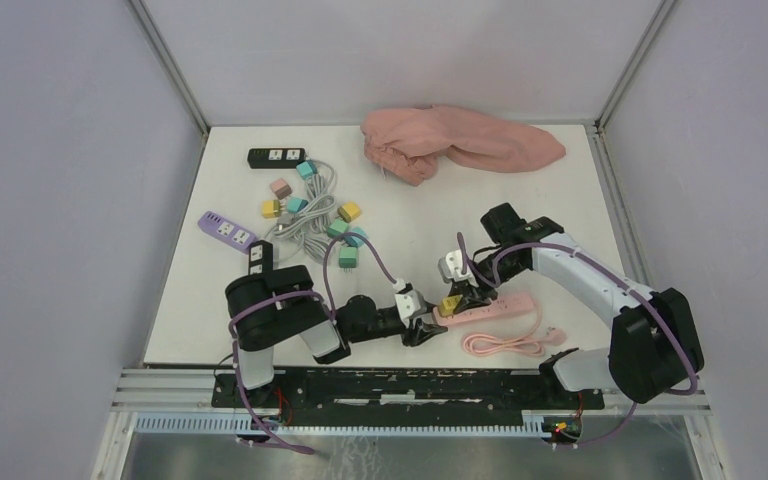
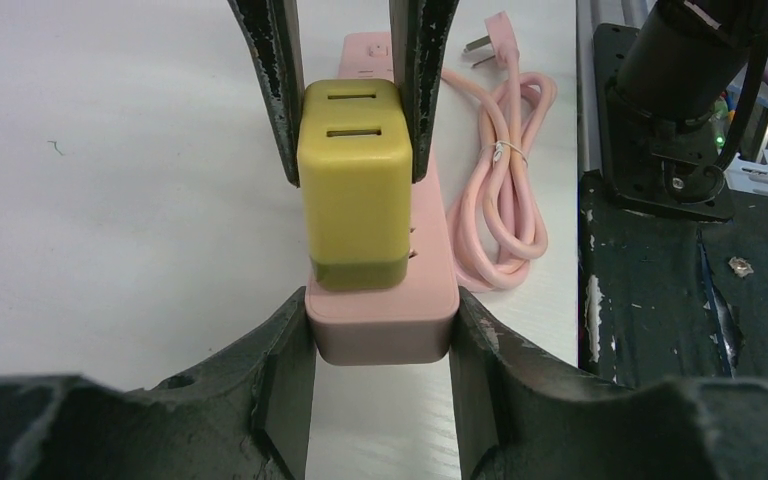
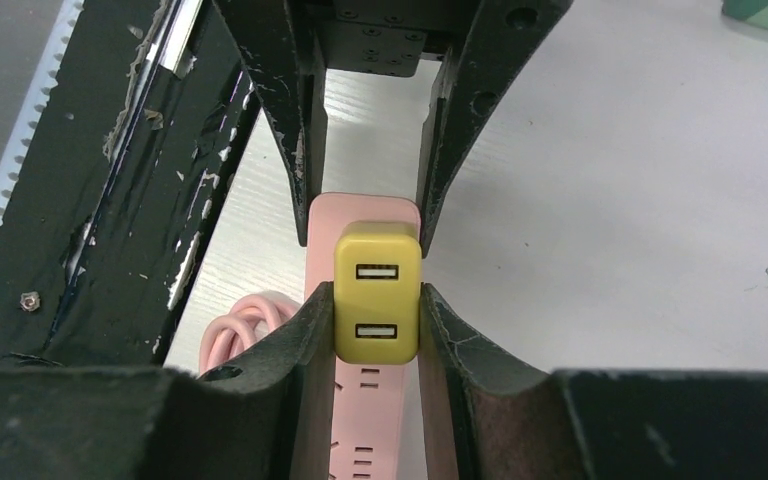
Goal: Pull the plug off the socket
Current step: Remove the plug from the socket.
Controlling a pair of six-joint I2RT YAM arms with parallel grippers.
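Observation:
A yellow plug point(image 1: 450, 305) point(image 2: 353, 200) point(image 3: 377, 295) with two USB slots sits plugged into the end of a pink socket strip point(image 1: 490, 308) point(image 2: 380, 335) point(image 3: 368, 420) near the table's front edge. My right gripper point(image 1: 457, 297) point(image 3: 377, 300) is shut on the plug, one finger pressed against each side. In the left wrist view its fingers point(image 2: 270, 90) come down from above. My left gripper point(image 1: 428, 328) point(image 2: 380, 305) clamps the strip's end from both sides, just below the plug. The plug's base rests against the strip.
The strip's pink cable point(image 1: 505, 345) point(image 2: 505, 200) lies coiled in front of it. A pink cloth point(image 1: 455, 140) lies at the back. A black strip point(image 1: 275, 157), a purple strip point(image 1: 225, 230) and several coloured plugs on grey cable point(image 1: 310, 215) fill the left side.

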